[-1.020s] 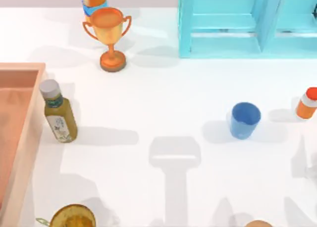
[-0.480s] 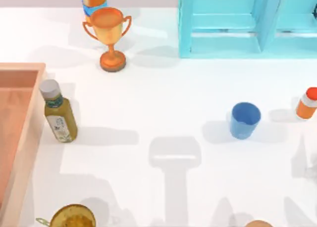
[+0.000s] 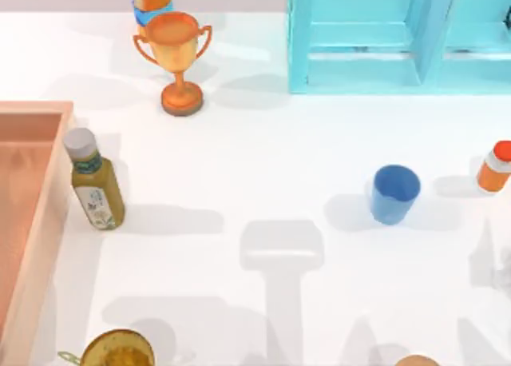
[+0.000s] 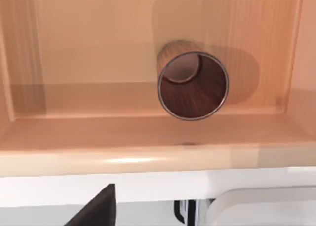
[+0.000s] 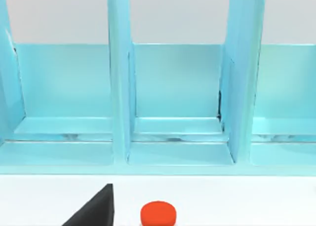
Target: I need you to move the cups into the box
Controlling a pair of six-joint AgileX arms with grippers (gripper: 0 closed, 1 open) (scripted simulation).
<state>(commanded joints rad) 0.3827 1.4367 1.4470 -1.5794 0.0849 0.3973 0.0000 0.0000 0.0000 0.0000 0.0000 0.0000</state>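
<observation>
Blue cup [image 3: 394,193]: upright on the desk, right of centre, mouth up, long axis vertical, clear of neighbours. Nearest item an orange bottle [image 3: 495,166] with a red cap, near the right edge of the desk; seen in the right wrist view as a red cap [image 5: 158,212] before the turquoise cabinet [image 5: 173,102]. Cabinet at the far right corner of the desk [image 3: 255,158].

Brown cup [image 4: 192,85]: already inside the box [image 4: 148,154], standing on its floor near one wall, mouth towards the left wrist camera. Box along the left edge of the desk [image 3: 32,222]. Just beside its outer wall, a green bottle [image 3: 94,182] with a grey cap. Further off, a trophy [image 3: 177,58] near the far edge, a stacked orange-and-blue container [image 3: 150,0] behind it, and a yellow-brown round vessel [image 3: 118,352] at the near edge.

Decisive relation, by judgement: blue cup on the right half of the desk, well apart from the box; right arm the nearer, facing the cabinet on that side. Left arm above the box. Opening of either gripper: cannot tell. One cup delivered, one remaining; likely approach from above or the side onto a vertical axis, then a long carry leftward across the desk past the green bottle.
</observation>
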